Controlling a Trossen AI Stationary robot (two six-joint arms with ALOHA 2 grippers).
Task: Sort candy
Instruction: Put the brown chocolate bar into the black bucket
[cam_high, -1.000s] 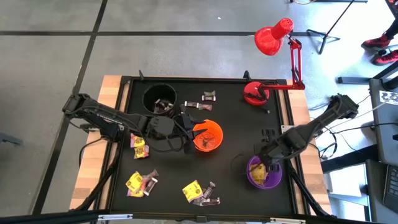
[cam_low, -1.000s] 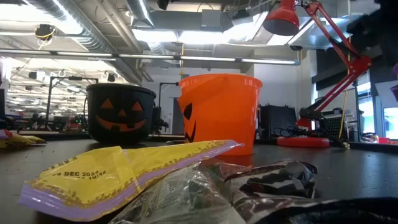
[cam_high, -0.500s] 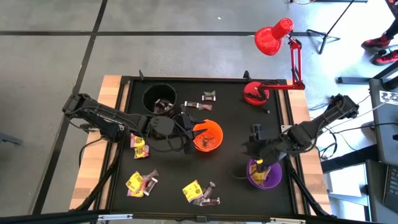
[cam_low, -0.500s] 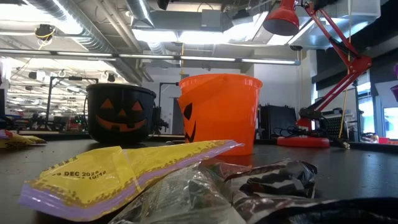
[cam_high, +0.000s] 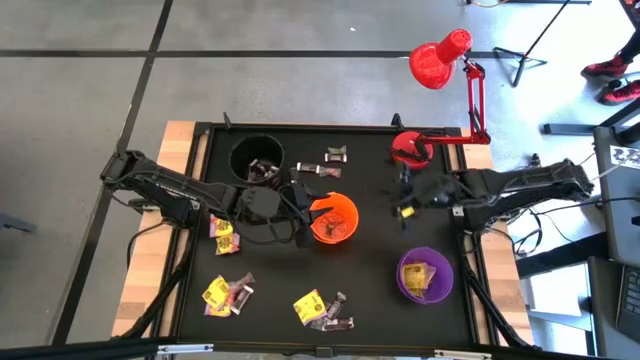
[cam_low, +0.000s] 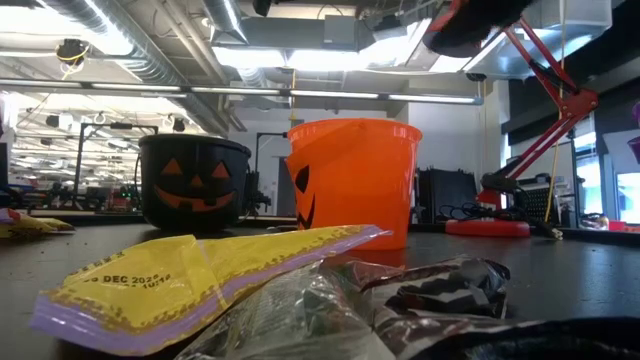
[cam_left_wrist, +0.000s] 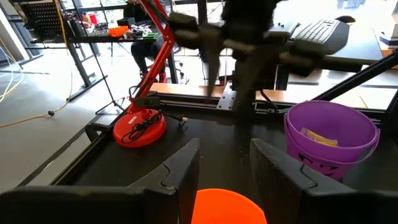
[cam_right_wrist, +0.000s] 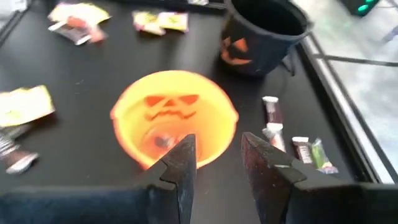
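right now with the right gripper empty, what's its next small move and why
Probably swing the right gripper on toward the two loose candies lying on the black tray between the black cup and the orange cup. Its fingers stand open with nothing between them, and the purple cup already holds a yellow candy.

Right tool (cam_high: 404, 197) appears motion-blurred in the high view; a small yellow spot beside it cannot be identified. In the low view, the foreground candy (cam_low: 200, 290) is cut off by the lower edge, and the surface beyond it is largely screened. The orange cup (cam_left_wrist: 225, 208) is truncated by the lower edge of the left wrist view. Contents of the black cup (cam_high: 257, 160) are too small to tell apart. The right wrist view is blurred throughout.
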